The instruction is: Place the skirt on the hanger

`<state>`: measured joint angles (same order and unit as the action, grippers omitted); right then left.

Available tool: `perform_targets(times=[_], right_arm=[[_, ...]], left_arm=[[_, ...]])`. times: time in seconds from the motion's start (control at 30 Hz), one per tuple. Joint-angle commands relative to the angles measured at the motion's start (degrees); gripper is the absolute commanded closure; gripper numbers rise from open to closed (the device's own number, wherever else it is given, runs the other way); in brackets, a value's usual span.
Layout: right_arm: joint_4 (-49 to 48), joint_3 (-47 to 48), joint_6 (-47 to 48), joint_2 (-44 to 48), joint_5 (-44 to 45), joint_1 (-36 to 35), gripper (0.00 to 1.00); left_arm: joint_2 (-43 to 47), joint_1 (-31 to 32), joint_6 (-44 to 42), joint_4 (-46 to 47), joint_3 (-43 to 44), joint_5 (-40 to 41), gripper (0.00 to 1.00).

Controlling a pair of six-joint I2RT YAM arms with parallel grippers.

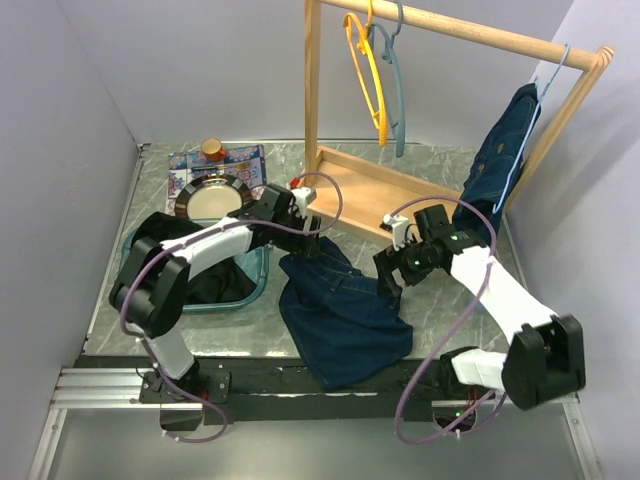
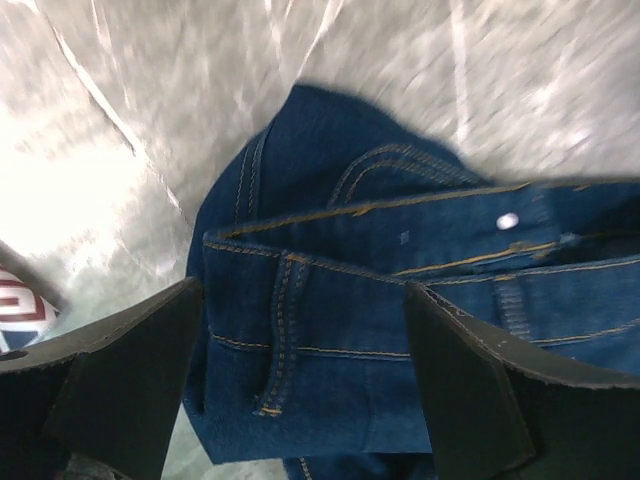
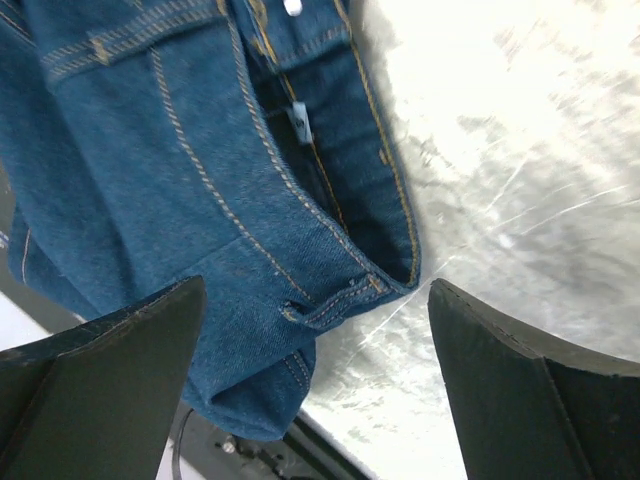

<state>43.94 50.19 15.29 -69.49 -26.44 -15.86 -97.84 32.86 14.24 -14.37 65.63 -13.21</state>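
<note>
Where the skirt lies: the skirt [image 1: 340, 310], dark denim, is rumpled on the counter [image 1: 250, 330] at the lower centre of the top view, between the two arms, and none of it is lifted.
Left fingers: the left fingers [image 2: 130, 380] stand wide apart, astride the waistband beside a belt loop, and grip nothing.
Right fingers: the right fingers [image 3: 100, 370] are spread just as wide over a corner of the waistband and hold nothing.
Hangers: a yellow hanger [image 1: 365, 70] and a grey-blue hanger [image 1: 398, 90] hang from the rack [image 1: 470, 30] at the top of the frame, well apart from the skirt.
Risk at the waistband: the denim looks folded double here. Closing could pinch both layers together, so the waist would not open for a hanger.
Risk in the lift: if one side bites less cloth than the other, the heavy denim may slide out and drop.
Risk at the rack: the hangers swing freely, so a push from the cloth would likely rock one or knock it off the rail.
Risk at the right: another denim garment [image 1: 500, 160] hangs there, and the skirt could snag on it.
</note>
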Motion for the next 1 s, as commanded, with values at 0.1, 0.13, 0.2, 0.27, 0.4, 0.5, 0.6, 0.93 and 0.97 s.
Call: perform_targets(times=[0.1,0.13,0.2,0.27,0.4,0.5,0.6,0.93,0.97], right_arm=[[2.55,2.98,0.01,-6.26,-0.64,0.13,0.02],[2.90,3.15,0.18,-6.79,-0.72,0.21,0.03],[3.25,3.33,0.35,-7.58,-1.59,0.21,0.10],[3.87,3.68,0.97,-8.11,-2.56,0.21,0.20],[6.76,4.91,3.16,-8.29,-5.46,0.13,0.47],[8.78,6.23,5.01,-6.62,-7.84,0.13,0.69],[11.50,8.25,7.38,-3.81,-9.42,0.12,0.89],[20.91,20.54,16.60,8.22,-11.97,0.12,1.00],[21.70,22.99,18.62,9.10,-12.06,0.12,1.00]], left_arm=[[-3.58,-0.17,-3.69,-4.87,3.28,-0.15,0.14],[-4.63,-0.17,-3.78,-5.05,3.80,-0.32,0.14],[-5.60,-0.25,-3.69,-5.32,4.33,-0.76,0.18],[-7.18,-0.69,-3.52,-5.58,5.30,-2.51,0.26],[-9.29,-1.75,-2.64,-7.60,7.50,-4.72,0.53],[-7.81,-2.36,-1.32,-8.04,8.20,-5.59,0.82],[-3.68,-2.45,-0.27,-7.69,7.50,-6.65,0.94],[22.39,-3.77,3.16,-5.06,1.44,-8.50,0.99],[24.87,-3.94,3.86,-4.53,0.83,-8.67,0.99]])
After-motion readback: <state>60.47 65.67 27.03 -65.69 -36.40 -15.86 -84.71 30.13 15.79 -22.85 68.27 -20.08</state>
